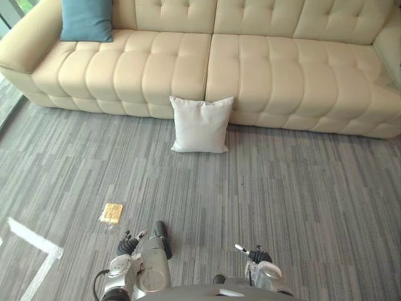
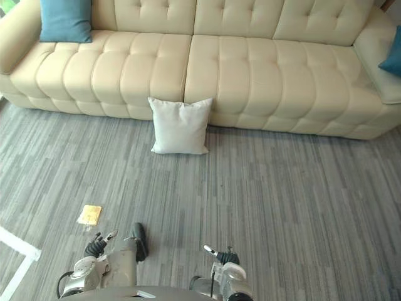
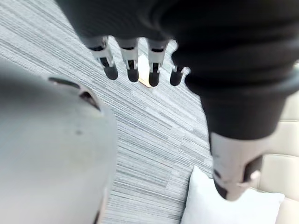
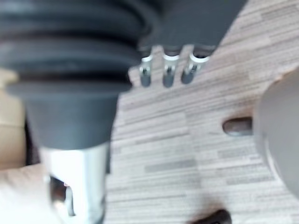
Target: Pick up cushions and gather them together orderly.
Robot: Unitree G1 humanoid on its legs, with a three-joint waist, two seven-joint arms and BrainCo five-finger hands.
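Note:
A white cushion (image 1: 201, 124) stands on the grey carpet, leaning against the front of the cream sofa (image 1: 250, 69) near its middle seam. A teal cushion (image 1: 86, 20) rests upright on the sofa's far left seat. A second teal cushion (image 2: 393, 55) peeks in at the sofa's right arm. My left hand (image 1: 128, 243) hangs low at the bottom left, well short of the white cushion, its fingers (image 3: 131, 65) relaxed and empty. The white cushion (image 3: 224, 210) shows past the left thumb. My right hand (image 1: 258, 256) hangs at the bottom right, its fingers (image 4: 168, 70) straight and holding nothing.
A small yellow flat object (image 1: 112, 213) lies on the carpet just ahead of my left hand. A white strip (image 1: 31, 241) marks the floor at the lower left. Open carpet stretches between me and the sofa.

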